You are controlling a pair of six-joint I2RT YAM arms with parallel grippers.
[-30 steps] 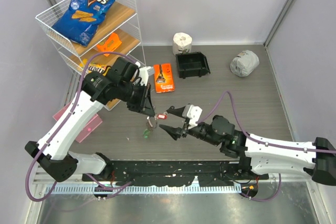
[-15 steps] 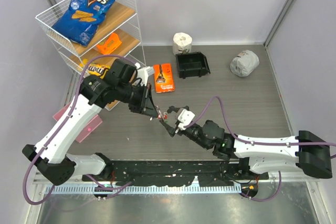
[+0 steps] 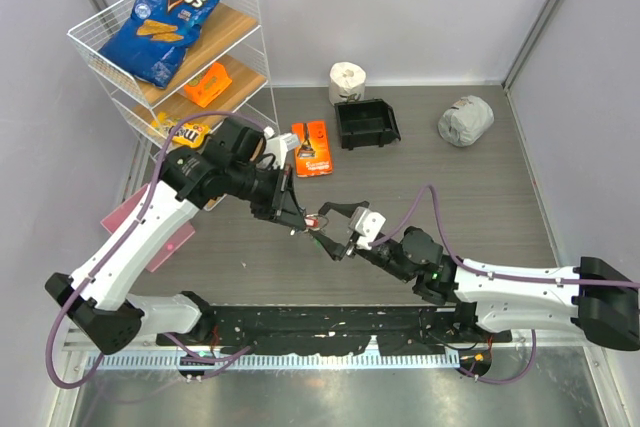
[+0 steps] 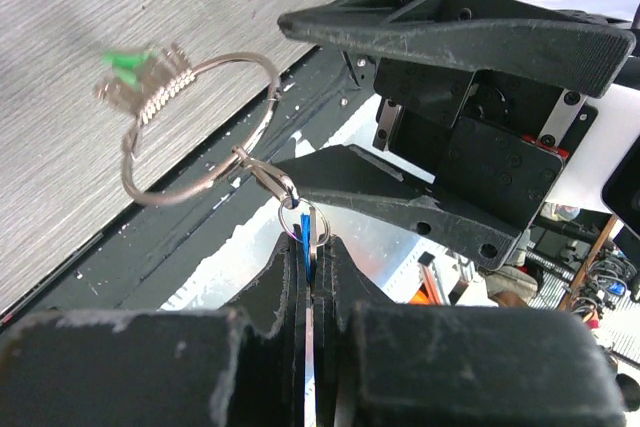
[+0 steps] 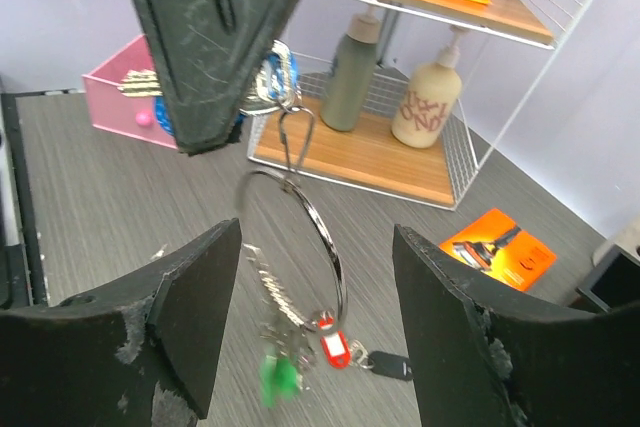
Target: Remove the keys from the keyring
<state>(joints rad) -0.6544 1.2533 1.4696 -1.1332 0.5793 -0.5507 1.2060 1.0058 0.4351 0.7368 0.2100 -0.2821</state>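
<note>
Two hands are hovering over the desk's [image 3: 480, 187] middle: left hand [image 3: 298, 218] pinching a blue tag [image 5: 277, 75], keyring [image 4: 272, 102] dangling; right hand [image 3: 323, 229] gaping wide.

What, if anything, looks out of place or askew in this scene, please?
The blue Doritos crisp bag lies skewed across the top of the white wire shelf rack. The thin silver wire keyring hangs in mid-air from the left gripper, its small keys blurred.

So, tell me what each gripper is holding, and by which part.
Left gripper pinches the blue tag clipped to the keyring, keys dangling below. Right gripper is open, holding nothing.
</note>
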